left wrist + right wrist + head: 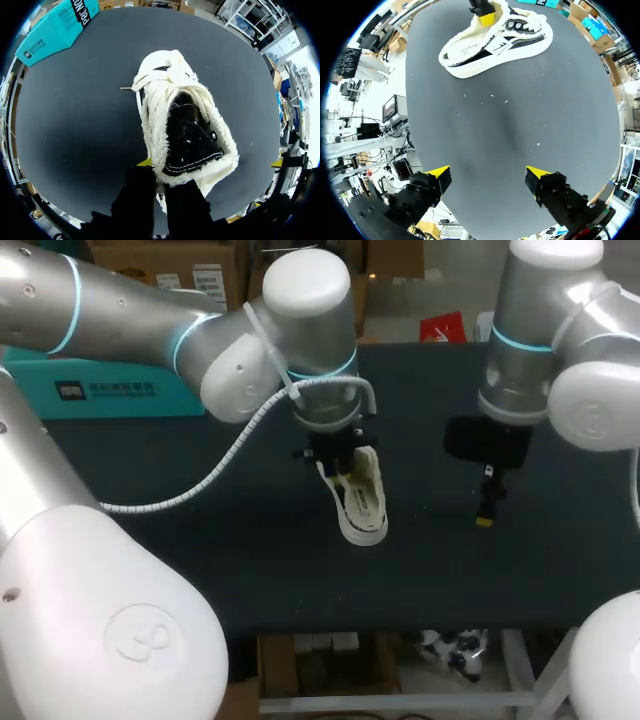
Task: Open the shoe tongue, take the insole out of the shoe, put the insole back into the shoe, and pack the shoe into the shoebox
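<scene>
the white fleece-lined shoe (365, 502) sits near the middle of the dark surface (200, 540), its cream-lined opening facing up at the left arm. the left pincer (159, 172) stands at the tongue with its fingers drawn close together and the fleecy edge of the tongue between them, so it looks clamped on the tongue's edge. the right pincer (487, 175) hangs spread wide and empty over bare surface, well apart from the shoe. the teal cardboard shoebox (100, 390) lies at the far left corner.

the hold seems thin and on soft pile. if lifted by the tongue alone, the shoe could swing, slide free and tumble, or the tongue could fold. with the box so far off, any carry would likely strain the grip.
</scene>
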You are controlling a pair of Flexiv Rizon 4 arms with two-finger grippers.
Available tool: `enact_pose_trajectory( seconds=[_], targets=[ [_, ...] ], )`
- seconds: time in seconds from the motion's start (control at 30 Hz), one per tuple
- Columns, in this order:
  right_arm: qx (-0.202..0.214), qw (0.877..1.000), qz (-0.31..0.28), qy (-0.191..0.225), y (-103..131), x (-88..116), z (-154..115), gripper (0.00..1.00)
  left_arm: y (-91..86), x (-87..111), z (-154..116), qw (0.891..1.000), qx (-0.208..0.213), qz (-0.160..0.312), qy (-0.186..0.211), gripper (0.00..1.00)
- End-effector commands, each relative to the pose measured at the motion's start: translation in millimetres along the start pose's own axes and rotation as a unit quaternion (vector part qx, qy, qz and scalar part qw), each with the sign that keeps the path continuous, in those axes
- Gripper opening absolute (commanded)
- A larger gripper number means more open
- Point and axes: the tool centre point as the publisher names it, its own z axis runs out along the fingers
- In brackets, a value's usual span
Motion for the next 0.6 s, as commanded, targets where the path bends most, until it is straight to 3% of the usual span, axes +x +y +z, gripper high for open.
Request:
enact_pose_trajectory(
  seconds=[0.03,0.13,0.27,0.47,0.6],
  targets=[
    [0.005,1.0,-0.021,-0.009,-0.7,-1.9,-2.4,1.0,2.4,-13.4,-10.8,0.999,0.014,0.018,0.027,0.0],
    [0.006,0.997,-0.073,-0.036,-9.6,-3.0,-8.6,1.0,-1.9,-21.2,-15.4,0.998,0.032,0.043,0.044,0.0],
    [-0.03,0.986,-0.153,-0.056,-18.0,-7.1,-15.3,1.0,-7.3,-30.6,-16.6,0.994,0.052,0.077,0.06,0.0],
    [-0.036,0.966,-0.254,-0.043,-7.2,-24.3,-23.8,1.0,-14.0,-39.2,-19.7,0.985,0.06,0.134,0.091,0.0],
    [-0.003,0.96,-0.28,0.004,7.5,-35.3,-32.0,1.0,-17.8,-43.1,-20.8,0.98,0.063,0.16,0.104,0.0]
  ],
)
